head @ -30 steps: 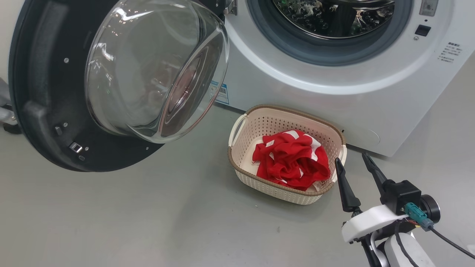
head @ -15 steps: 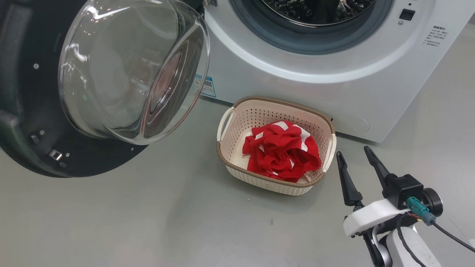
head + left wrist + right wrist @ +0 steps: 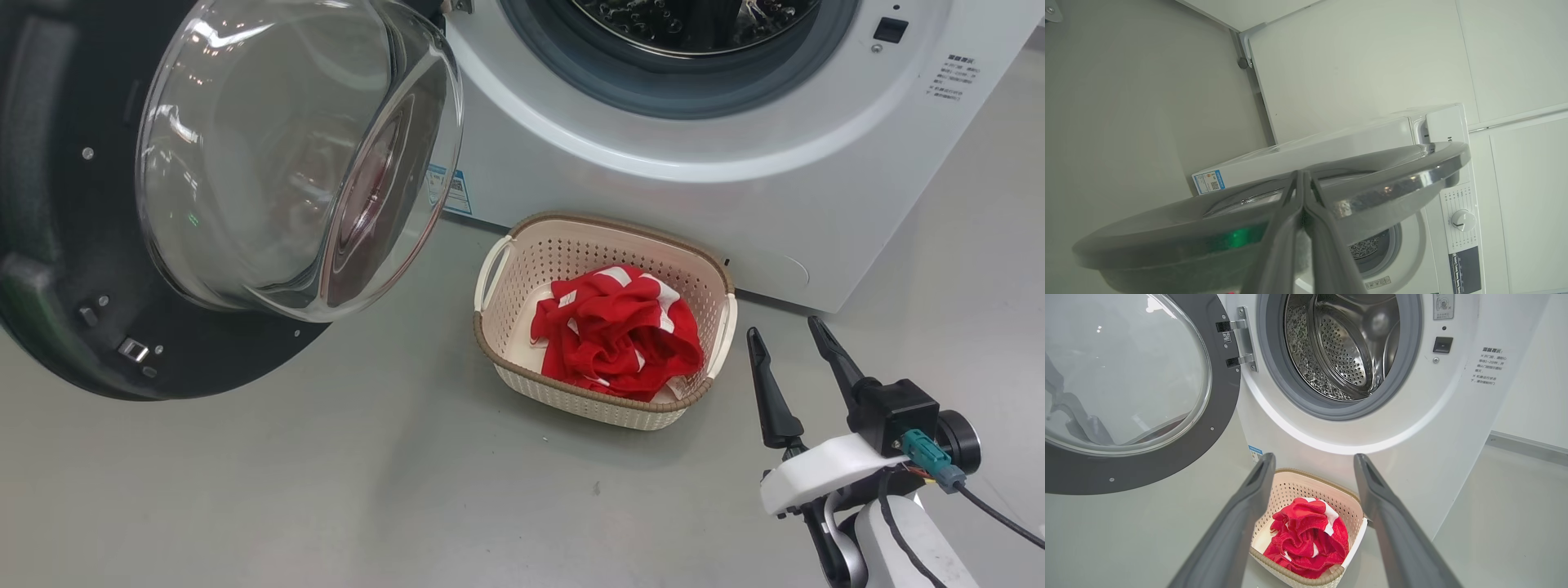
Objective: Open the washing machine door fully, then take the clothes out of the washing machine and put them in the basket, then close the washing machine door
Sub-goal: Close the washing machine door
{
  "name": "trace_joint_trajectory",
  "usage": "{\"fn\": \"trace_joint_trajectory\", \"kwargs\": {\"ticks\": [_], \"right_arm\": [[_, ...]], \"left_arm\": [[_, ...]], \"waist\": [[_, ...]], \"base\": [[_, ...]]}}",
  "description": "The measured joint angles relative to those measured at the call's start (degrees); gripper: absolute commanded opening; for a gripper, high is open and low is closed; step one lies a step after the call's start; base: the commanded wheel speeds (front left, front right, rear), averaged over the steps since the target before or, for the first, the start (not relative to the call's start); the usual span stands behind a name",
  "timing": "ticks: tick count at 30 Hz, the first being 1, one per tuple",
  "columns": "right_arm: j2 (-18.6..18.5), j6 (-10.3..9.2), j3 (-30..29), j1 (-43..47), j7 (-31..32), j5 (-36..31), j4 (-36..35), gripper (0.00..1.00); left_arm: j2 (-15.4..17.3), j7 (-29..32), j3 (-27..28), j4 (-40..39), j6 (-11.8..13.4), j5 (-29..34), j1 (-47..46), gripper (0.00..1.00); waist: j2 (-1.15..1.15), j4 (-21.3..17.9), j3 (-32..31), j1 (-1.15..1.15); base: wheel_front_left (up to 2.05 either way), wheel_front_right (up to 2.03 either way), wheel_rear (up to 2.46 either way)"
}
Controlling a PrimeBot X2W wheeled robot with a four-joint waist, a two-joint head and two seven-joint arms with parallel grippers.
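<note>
The washing machine door [image 3: 57, 269] stands swung open at the left, its glass bowl [image 3: 294, 155] bulging toward me. Beside it, the washing machine [image 3: 653, 188] shows its grey-ringed mouth and bare steel drum [image 3: 1343, 347]. The basket [image 3: 600, 222] sits on the floor against the machine's front, with the red clothes [image 3: 616, 331] bunched inside. My right gripper [image 3: 782, 327] hangs open just right of the basket, holding nothing. In its wrist view the right gripper [image 3: 1314, 457] frames the basket [image 3: 1349, 498] and clothes [image 3: 1306, 539]. My left gripper [image 3: 1300, 174] is shut, its tips lying against the door's outer face [image 3: 1392, 183].
Grey floor [image 3: 367, 490] spreads in front of the machine and under the open door. A white wall with a metal post [image 3: 1249, 61] rises behind the machine. The blue sticker [image 3: 451, 192] sits low on the machine's front, near the bowl's edge.
The whole head picture has shifted left and up, so the camera moved. Against the basket, the door's bowl has edged slightly right. My right gripper stays open beside the basket.
</note>
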Motion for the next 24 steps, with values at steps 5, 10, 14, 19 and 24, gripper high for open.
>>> {"fn": "trace_joint_trajectory", "kwargs": {"ticks": [5,10,14,19,24], "right_arm": [[0.0,0.00,0.0,0.0,0.0,0.0,0.0,1.00],[0.0,0.00,0.0,0.0,0.0,0.0,0.0,1.00],[0.0,0.00,-0.1,0.0,0.0,0.0,0.0,1.00],[0.0,0.00,-0.2,0.0,0.0,0.0,-0.1,1.00],[0.1,0.00,-0.2,0.0,0.0,0.0,-0.1,1.00]], "left_arm": [[0.4,3.2,-0.8,-0.1,-0.8,-0.8,0.0,0.00],[0.4,6.1,-1.7,-0.5,-1.6,-2.0,0.1,0.00],[0.3,8.4,-2.2,-1.4,-1.9,-3.6,0.2,0.00],[0.3,11.5,-3.4,-3.6,-2.6,-4.1,1.3,0.00],[-0.3,14.3,-4.4,-5.6,-2.7,-4.9,2.7,0.00]], "waist": [[0.00,0.0,-0.1,0.00],[0.00,-0.1,-0.2,0.00],[0.00,-0.2,-0.4,0.00],[0.00,-0.5,-0.6,0.00],[0.00,-0.7,-0.7,0.00]], "base": [[0.00,0.00,0.00],[0.00,0.00,0.00],[0.00,0.00,0.00],[0.00,0.00,0.00],[0.00,0.00,0.00]]}}
